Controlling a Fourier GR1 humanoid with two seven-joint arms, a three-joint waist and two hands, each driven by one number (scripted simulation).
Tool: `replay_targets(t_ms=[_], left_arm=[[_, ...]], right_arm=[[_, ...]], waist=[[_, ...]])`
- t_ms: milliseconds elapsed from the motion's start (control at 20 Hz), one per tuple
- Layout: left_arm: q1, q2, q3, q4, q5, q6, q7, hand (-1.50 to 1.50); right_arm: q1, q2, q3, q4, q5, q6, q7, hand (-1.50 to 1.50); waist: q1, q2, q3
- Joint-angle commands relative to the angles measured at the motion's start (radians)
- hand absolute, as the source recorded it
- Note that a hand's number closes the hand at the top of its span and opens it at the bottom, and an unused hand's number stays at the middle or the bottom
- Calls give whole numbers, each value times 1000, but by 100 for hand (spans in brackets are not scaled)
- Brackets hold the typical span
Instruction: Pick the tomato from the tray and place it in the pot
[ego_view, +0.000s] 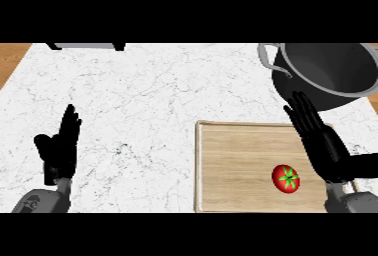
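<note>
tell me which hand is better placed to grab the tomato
Probably the right hand: it hangs open over the tray, beside the tomato. The left hand rests open far across the counter.

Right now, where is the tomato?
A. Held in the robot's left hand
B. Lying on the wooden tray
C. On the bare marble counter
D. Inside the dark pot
B: the tomato lies on the wooden tray, just beside the open right hand, while the pot stands beyond the tray.
</note>
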Motion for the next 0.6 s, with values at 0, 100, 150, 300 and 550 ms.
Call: replay_targets(t_ms=[0,100,150,300,550], left_arm=[[21,-17,-35,-22,-6,-55,1,0],[-27,-23,-101,18,-18,-129,24,0],[9,22,-113,-3,-2,-204,27,0],[11,0,-149,0,0,-215,56,0],[19,21,-171,-22,45,-328,83,0]], right_arm=[[43,-32,23,-68,64,-16,37,150],[39,-62,70,-43,132,-37,87,150],[100,-107,83,-93,138,-24,121,150],[40,-345,34,-25,454,-139,110,150],[177,8,-12,-207,466,-514,-177,-150]], waist=[[-2,14,28],[-15,17,27],[-23,13,26],[-85,-3,-7],[-70,1,30]])
